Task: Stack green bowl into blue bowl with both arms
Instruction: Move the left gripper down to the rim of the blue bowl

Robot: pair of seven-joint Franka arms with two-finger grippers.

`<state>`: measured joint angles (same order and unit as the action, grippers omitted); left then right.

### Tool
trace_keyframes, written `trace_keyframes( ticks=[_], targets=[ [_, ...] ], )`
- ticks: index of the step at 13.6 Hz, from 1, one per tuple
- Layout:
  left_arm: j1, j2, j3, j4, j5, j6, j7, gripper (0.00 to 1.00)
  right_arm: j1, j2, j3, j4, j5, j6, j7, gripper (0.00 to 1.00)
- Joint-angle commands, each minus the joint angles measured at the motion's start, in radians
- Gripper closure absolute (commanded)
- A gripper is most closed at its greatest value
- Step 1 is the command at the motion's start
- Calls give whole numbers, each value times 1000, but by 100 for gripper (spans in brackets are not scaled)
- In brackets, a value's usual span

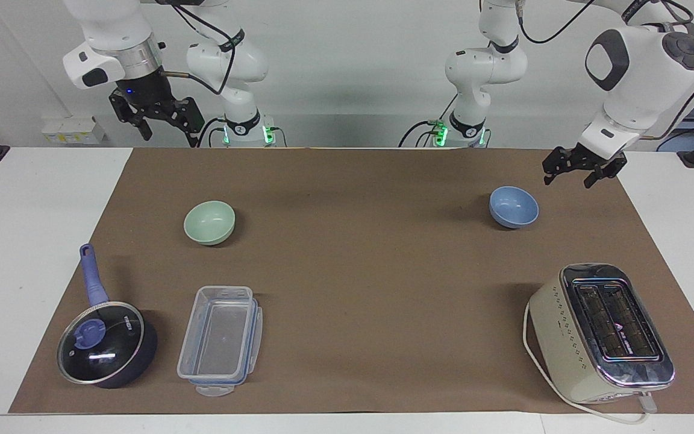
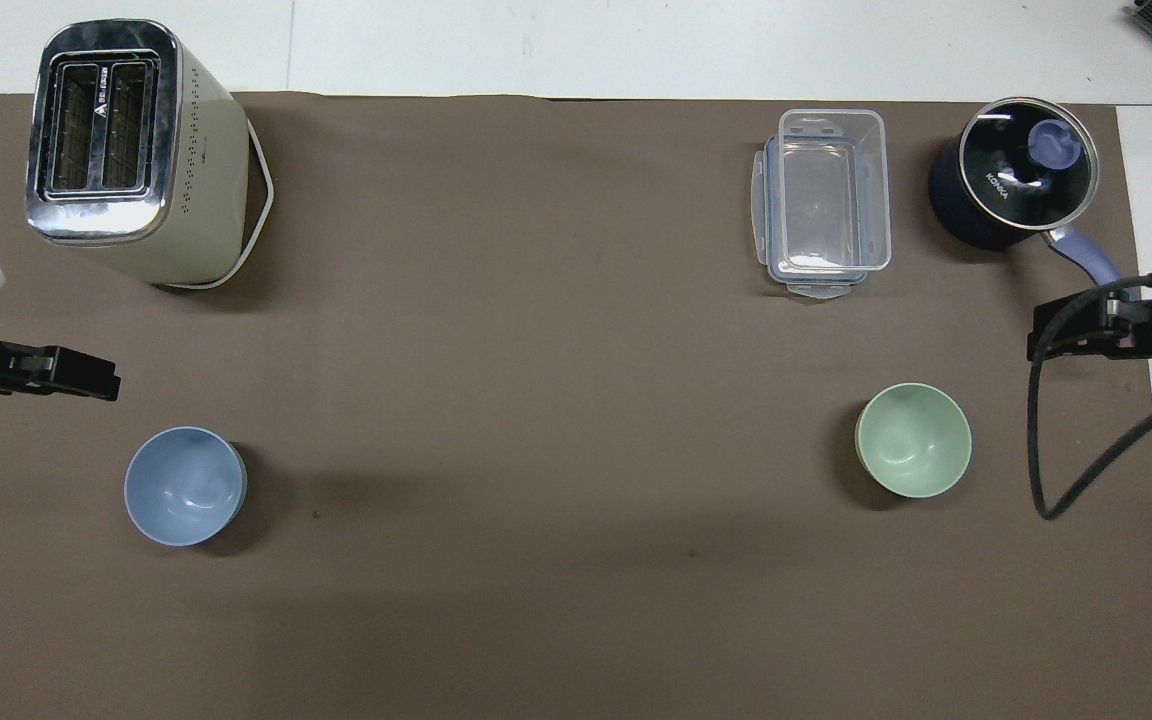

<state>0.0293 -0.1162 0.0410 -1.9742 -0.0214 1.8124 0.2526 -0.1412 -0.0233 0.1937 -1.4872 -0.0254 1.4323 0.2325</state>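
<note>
- Facing view: your left gripper (image 1: pixel 582 173) hangs in the air with its fingers spread and nothing between them, over the brown mat (image 1: pixel 359 259) near the mat's edge at the left arm's end, touching nothing.
- Your right gripper (image 1: pixel 160 120) is raised over the robots' edge of the table (image 1: pixel 34 241) at the right arm's end, fingers apart and holding nothing; that arm waits.
- The blue bowl (image 1: pixel 514 207) sits upright on the mat, close to the left gripper but apart from it.
- The green bowl (image 1: pixel 209 222) sits upright toward the right arm's end, well apart from the blue bowl, with bare mat between the 2.
- Farther from the robots stand a lidded saucepan (image 1: pixel 106 343) and a clear plastic box (image 1: pixel 220 341) at the right arm's end, and a toaster (image 1: pixel 603 331) at the left arm's end.
- The mat lies on a white table, with a white wall (image 1: pixel 353 66) at the robots' backs.
- Overhead view: your left gripper (image 2: pixel 86 372) comes in over the mat's edge, between the toaster (image 2: pixel 126 150) and the blue bowl (image 2: pixel 184 486), covering neither.
- Your right gripper (image 2: pixel 1056 335) sits over the other edge of the mat (image 2: pixel 536 400), beside the saucepan (image 2: pixel 1014 188) handle, a black cable looping off it.
- The green bowl (image 2: pixel 913 440) lies nearer to the robots than the plastic box (image 2: pixel 826 205), and both bowls are empty.
</note>
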Motion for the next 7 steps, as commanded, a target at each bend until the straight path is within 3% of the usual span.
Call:
trace_keyframes(
  ticks=[1,7],
  targets=[
    [29,-40,-7,-119,-50,102,94,0,-11,-6,4,-8,2,0,7,0],
    [60,-25,-7,-316,-72,328,238,0,-11,-7,4,-8,2,0,7,0]
  ],
)
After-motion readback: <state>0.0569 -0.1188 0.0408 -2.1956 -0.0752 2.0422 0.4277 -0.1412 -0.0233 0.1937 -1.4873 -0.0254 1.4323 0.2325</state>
